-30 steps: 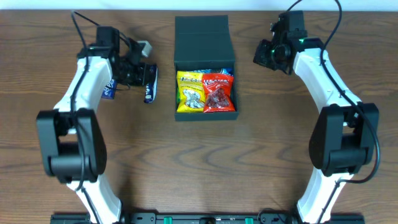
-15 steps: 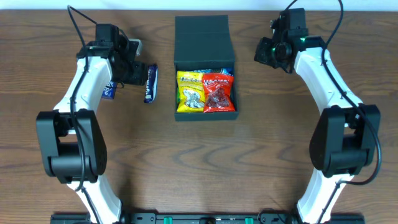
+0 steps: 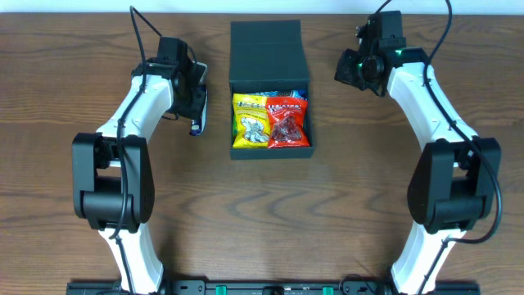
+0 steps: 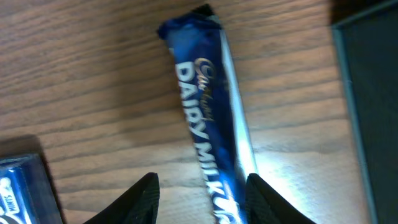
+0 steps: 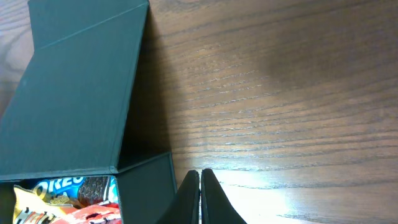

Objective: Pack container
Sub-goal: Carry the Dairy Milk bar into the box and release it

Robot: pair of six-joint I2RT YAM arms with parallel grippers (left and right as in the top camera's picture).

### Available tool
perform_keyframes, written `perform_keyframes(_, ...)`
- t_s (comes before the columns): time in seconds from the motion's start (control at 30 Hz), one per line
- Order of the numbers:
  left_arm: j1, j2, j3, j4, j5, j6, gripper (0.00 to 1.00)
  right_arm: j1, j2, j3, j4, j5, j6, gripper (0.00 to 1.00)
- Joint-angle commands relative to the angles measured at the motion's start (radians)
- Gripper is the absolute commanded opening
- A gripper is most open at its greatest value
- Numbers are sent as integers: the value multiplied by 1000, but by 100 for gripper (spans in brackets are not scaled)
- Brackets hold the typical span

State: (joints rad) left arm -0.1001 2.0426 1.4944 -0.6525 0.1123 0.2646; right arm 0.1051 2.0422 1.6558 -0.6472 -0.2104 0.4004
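The container [image 3: 270, 149] is a dark green-black box at the table's far middle, its hinged lid [image 3: 267, 47] open and lying back. Inside lie a yellow packet [image 3: 252, 121], a red packet [image 3: 287, 121] and an Oreo packet [image 5: 68, 186]. A blue Dairy Milk bar [image 4: 208, 118] lies on the wood just left of the box [image 4: 373, 93]; it also shows in the overhead view [image 3: 196, 124]. My left gripper [image 4: 202, 205] is open above the bar's near end, which runs between the fingers close to the right finger [image 4: 264, 199]. My right gripper [image 5: 200, 199] is shut and empty, right of the box.
A second blue packet [image 4: 18, 186] lies on the wood left of the bar. The container's right wall [image 5: 146, 186] stands close beside my right fingers. Bare wooden table [image 3: 270, 213] fills the near half.
My left gripper has moved right, toward the container, and now hangs over the Dairy Milk bar. The right arm has not moved.
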Motion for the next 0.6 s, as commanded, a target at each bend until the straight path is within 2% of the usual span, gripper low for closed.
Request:
perform_keyframes(0.0,1,43,13,4,-37,12,44,5,-32,22,-1,-7,-16,3)
perform_keyframes(0.57,-23,70,13,17,0,6,42,5,-32,22,0,-3,-16,4)
